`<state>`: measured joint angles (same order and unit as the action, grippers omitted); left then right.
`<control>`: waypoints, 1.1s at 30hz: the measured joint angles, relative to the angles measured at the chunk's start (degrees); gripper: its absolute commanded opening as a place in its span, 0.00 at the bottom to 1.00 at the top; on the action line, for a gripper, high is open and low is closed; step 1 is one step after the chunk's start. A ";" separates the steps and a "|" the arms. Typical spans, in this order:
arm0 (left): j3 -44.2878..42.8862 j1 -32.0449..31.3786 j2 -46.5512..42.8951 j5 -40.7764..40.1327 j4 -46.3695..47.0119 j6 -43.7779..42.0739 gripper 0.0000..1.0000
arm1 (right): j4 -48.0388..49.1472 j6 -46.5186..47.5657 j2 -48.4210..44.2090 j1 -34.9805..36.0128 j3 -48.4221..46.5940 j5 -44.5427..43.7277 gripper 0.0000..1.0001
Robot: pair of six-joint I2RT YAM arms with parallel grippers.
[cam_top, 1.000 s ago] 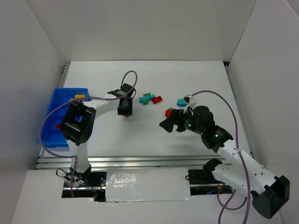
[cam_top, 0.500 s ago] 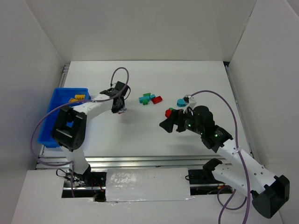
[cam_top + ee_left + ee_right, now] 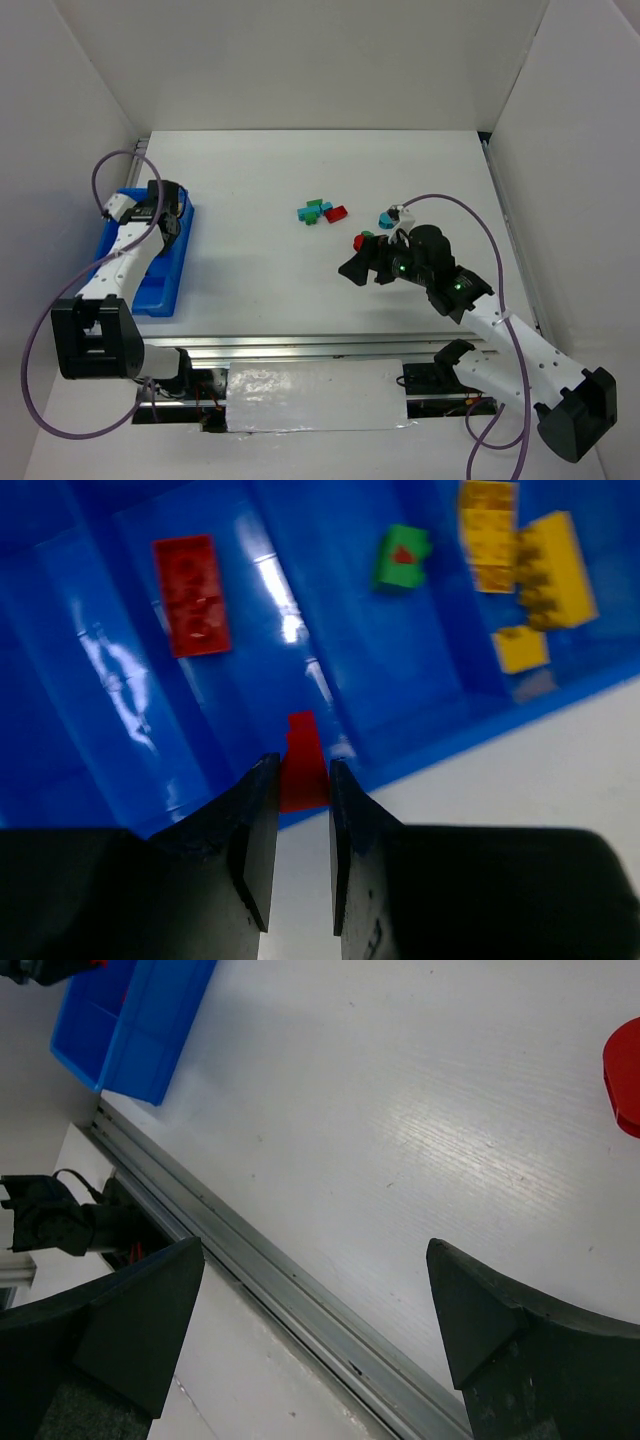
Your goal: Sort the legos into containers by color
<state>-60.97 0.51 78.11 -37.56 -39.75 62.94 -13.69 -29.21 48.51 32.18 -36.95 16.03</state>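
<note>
Left gripper was clamped on a red lego, hanging right over the rim of the blue tray bordering the desk. It needed a nudge inward over the compartment with the flat red brick, then a low release to avoid bounce-out.

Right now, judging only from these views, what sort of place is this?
Probably a robotics lab test cell: a white table walled by plain white panels, the left arm and right arm mounted at its near edge, and toy bricks with a blue sorting tray.
</note>
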 measured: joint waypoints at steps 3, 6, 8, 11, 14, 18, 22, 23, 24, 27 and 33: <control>3.28 4.63 0.00 -0.04 -1.60 3.15 0.16 | 0.66 -0.61 0.00 0.00 0.46 0.79 1.00; 4.09 9.18 0.31 1.14 -2.01 3.48 0.23 | 0.90 -1.18 0.00 0.00 1.40 1.46 1.00; 3.98 12.17 1.25 2.05 -1.33 3.39 0.34 | 0.87 -1.22 0.20 0.00 1.64 1.84 1.00; 4.17 15.43 2.54 3.37 0.02 3.02 0.60 | 0.87 -1.07 1.31 0.00 1.64 2.25 1.00; 5.22 16.17 2.49 4.52 1.70 2.82 0.93 | 0.79 -0.92 2.36 0.00 1.64 2.45 1.00; 6.29 16.17 2.49 5.75 2.62 3.06 1.00 | 0.90 -0.92 2.49 0.00 1.64 2.69 1.00; 6.29 16.17 2.16 7.15 3.78 1.84 1.00 | 1.27 -0.94 3.39 0.00 1.64 2.86 1.00; 6.29 16.17 1.79 8.04 4.37 1.31 1.00 | 1.42 -0.94 3.89 0.00 1.64 2.84 1.00; 6.29 16.09 1.14 8.96 4.98 0.33 1.00 | 1.62 -0.94 4.28 0.00 1.64 2.67 1.00; 6.21 14.12 -2.51 11.43 7.04 -2.91 0.99 | 1.97 -0.92 7.65 0.00 1.31 0.55 1.00; 3.63 -0.98 -11.89 14.75 11.15 -10.91 0.99 | -2.16 0.83 25.07 -0.20 -10.05 -8.28 1.00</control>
<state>-57.34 -0.47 66.22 -22.81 -28.60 52.03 -15.86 -28.38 73.58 31.99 -47.00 7.75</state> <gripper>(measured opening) 0.995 0.996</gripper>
